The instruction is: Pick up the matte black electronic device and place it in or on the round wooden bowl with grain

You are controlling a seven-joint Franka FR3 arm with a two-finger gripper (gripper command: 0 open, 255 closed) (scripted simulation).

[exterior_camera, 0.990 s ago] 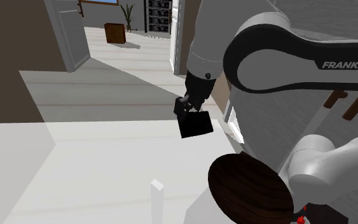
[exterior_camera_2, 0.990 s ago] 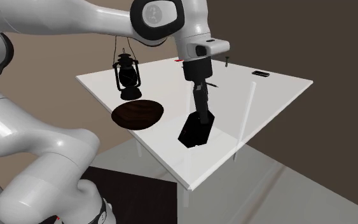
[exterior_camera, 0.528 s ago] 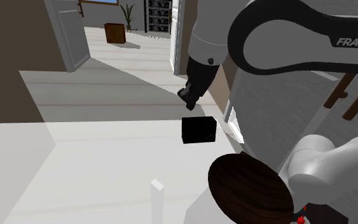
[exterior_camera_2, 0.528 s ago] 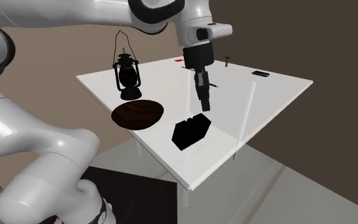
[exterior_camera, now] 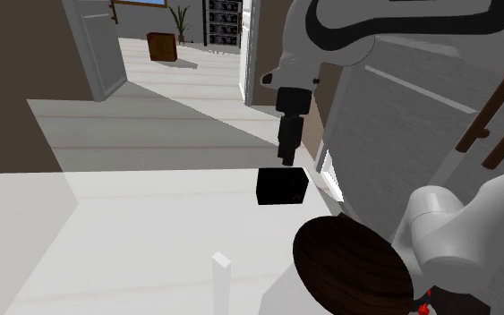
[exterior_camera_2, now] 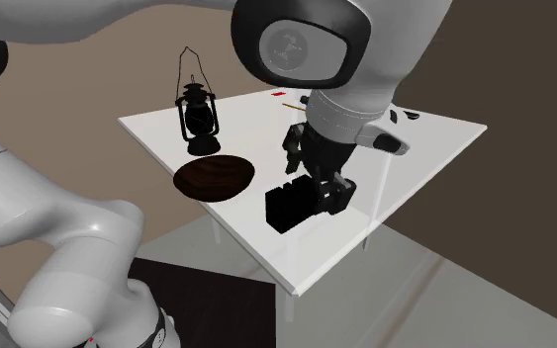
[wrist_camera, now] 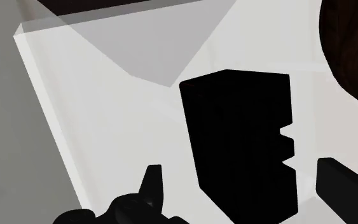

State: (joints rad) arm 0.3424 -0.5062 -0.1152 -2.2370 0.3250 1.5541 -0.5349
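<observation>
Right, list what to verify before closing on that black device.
1. Tool open: ok, its fingers stand apart.
2. Black device between the fingers: ok in the wrist view, neither touches it.
3. Device at rest: ok, it lies on the white table.
4. Wooden bowl free to receive it: ok, nothing inside.
5. Lantern apart from the bowl: ok, though close behind it.
</observation>
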